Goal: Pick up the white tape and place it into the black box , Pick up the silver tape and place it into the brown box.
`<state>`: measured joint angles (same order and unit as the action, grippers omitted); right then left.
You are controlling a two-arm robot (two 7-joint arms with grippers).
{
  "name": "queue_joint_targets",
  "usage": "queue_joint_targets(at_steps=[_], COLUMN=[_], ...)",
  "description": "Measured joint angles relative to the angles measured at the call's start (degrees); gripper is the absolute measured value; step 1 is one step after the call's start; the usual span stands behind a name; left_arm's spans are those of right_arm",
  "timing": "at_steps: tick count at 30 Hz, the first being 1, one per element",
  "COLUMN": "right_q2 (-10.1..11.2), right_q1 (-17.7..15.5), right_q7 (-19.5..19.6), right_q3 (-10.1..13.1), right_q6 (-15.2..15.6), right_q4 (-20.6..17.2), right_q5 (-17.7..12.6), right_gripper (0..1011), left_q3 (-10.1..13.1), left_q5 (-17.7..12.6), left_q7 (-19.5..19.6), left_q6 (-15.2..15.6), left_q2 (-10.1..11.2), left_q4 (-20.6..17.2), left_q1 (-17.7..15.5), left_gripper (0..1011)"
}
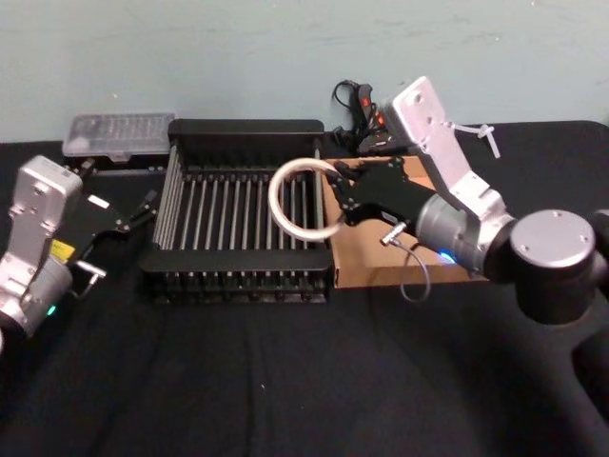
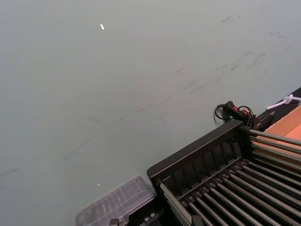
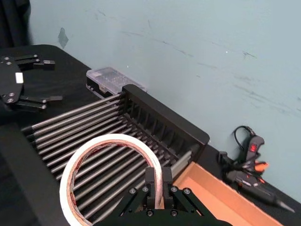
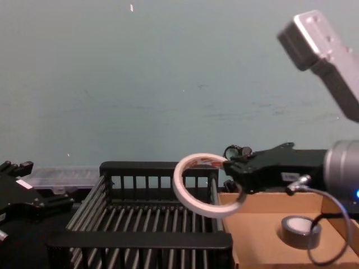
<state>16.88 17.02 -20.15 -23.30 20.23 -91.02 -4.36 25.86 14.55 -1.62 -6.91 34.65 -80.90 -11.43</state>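
White tape (image 1: 303, 201) is off the counter, held upright in the air over the right side of the black box (image 1: 238, 276), ring face turned roughly toward the robot. In the chest view the white tape (image 4: 203, 186) hangs above the crate's right rail, not touching the bars. Red print on the inner core shows in the right wrist view (image 3: 106, 174).

Right end effector (image 1: 344, 195) has it: fingers shut on the ring's right edge, one finger inside the hole, one outside, band pinched between them. Right wrist view shows the same grip (image 3: 158, 186). Right arm reaches in from the right, across the brown box (image 1: 360, 262).

Silver tape (image 4: 300, 230) lies flat on the brown box floor (image 4: 258, 235), just under the right arm, pale face up, well apart from the white tape.

Black box sits mid counter (image 1: 285, 381), brown box touching its right side. Crate floor bars bare in the left wrist view (image 2: 221, 188).

Left end effector (image 1: 143, 211) is parked just left of the black box, low over the counter, fingers apart, holding nothing. Also seen in the right wrist view (image 3: 33, 80).

Behind: clear plastic case (image 1: 119, 136) at the crate's far-left corner; glue gun w/ cable (image 1: 366, 119) at the wall behind the brown box.
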Motion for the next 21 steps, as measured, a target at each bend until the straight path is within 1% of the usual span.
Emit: queue_joint_targets(at_steps=[1,2,4,5,8,16,21], right_q2=[-0.3,-0.89,-1.5,-2.05,-2.9,-4.35,-5.46], right_q1=[0.45,1.4,2.38,3.26,4.89,8.32,10.06], right_q7=[0.0,-0.01,-0.05,-0.14,-0.56,-2.23,-2.22], right_q3=[-0.19,-0.58,-0.98,-1.38,-2.15,-3.93,-4.7], right_q6=[-0.43,-1.41,-2.42,-3.52,-5.54,-9.82,-11.27], right_q4=[0.82,2.47,4.13,5.71,8.52,14.29,17.4], right_q5=[0.14,0.44,0.75,1.02,1.51,2.33,2.95], right_gripper=[95,95,95,95,95,95,95], left_q3=[0.0,0.0,0.0,0.0,0.0,0.0,0.0], left_q5=[0.0,0.0,0.0,0.0,0.0,0.0,0.0], left_q7=[0.0,0.0,0.0,0.0,0.0,0.0,0.0], left_q6=[0.0,0.0,0.0,0.0,0.0,0.0,0.0], left_q2=[0.0,0.0,0.0,0.0,-0.01,0.0,0.0], left_q4=[0.0,0.0,0.0,0.0,0.0,0.0,0.0], left_q1=[0.0,0.0,0.0,0.0,0.0,0.0,0.0], left_gripper=[1001,1001,1001,1001,1001,1001,1001])
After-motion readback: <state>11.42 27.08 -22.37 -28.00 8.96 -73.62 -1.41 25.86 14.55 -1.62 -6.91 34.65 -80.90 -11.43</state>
